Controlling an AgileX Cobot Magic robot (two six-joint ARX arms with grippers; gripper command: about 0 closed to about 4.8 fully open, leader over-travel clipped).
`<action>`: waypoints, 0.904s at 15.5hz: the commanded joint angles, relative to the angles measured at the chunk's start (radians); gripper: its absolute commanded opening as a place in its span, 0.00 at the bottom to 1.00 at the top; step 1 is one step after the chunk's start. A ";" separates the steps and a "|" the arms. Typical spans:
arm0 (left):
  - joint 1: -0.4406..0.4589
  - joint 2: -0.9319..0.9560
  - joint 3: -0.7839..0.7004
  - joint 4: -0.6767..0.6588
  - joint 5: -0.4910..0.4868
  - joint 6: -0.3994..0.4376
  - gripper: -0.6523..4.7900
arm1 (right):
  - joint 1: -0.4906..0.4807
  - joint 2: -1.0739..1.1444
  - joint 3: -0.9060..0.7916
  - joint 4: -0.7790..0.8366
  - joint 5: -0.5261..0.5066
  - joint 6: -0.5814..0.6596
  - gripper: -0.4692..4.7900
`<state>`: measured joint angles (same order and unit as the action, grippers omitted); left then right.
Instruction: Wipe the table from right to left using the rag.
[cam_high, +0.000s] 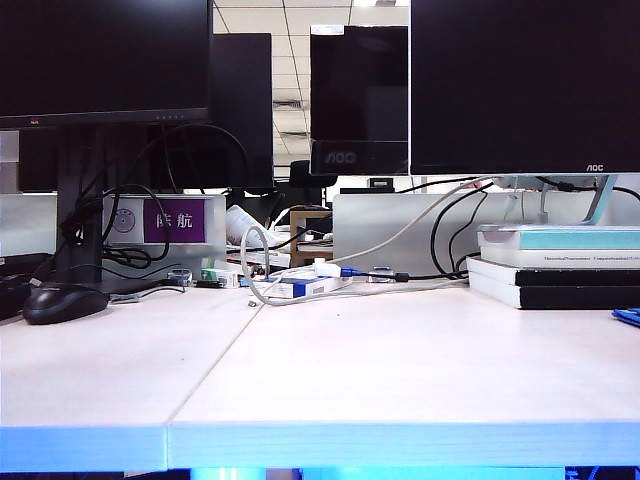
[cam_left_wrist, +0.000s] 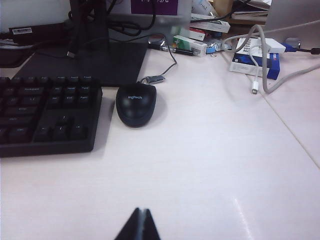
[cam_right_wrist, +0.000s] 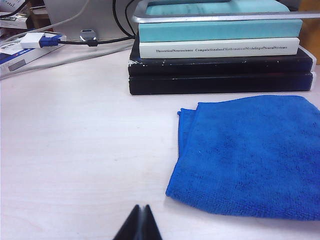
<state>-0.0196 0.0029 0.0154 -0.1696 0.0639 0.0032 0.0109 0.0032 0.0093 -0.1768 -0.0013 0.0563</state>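
Pale wood-grain table (cam_high: 400, 370) bears rag (cam_right_wrist: 250, 155); left fingers (cam_left_wrist: 138, 225), right fingers (cam_right_wrist: 138, 223) closed.

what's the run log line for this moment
left gripper shut, idle | right gripper shut, short of rag | table unwiped

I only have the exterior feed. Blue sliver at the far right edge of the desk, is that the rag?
Observer: Yes. The right wrist view shows the rag lying flat and folded on the table, in front of a stack of books.
Operator: Right gripper on it yet?
Observer: No. The right gripper hangs short of the rag, jaws shut, nothing held.
Operator: Left side?
Observer: The left gripper is over bare table, jaws shut, with a black mouse and a keyboard ahead of it.
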 joint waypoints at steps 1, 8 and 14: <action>0.000 -0.002 -0.007 -0.009 0.002 0.000 0.11 | 0.001 -0.001 -0.007 0.002 0.002 0.000 0.09; 0.000 -0.002 0.012 0.000 -0.002 -0.063 0.11 | 0.001 -0.001 0.006 0.040 0.003 0.034 0.09; 0.000 0.023 0.186 -0.008 -0.114 -0.229 0.11 | 0.001 0.004 0.141 0.039 0.063 0.076 0.09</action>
<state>-0.0196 0.0124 0.1707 -0.1932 -0.0311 -0.2157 0.0109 0.0036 0.1234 -0.1551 0.0322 0.1265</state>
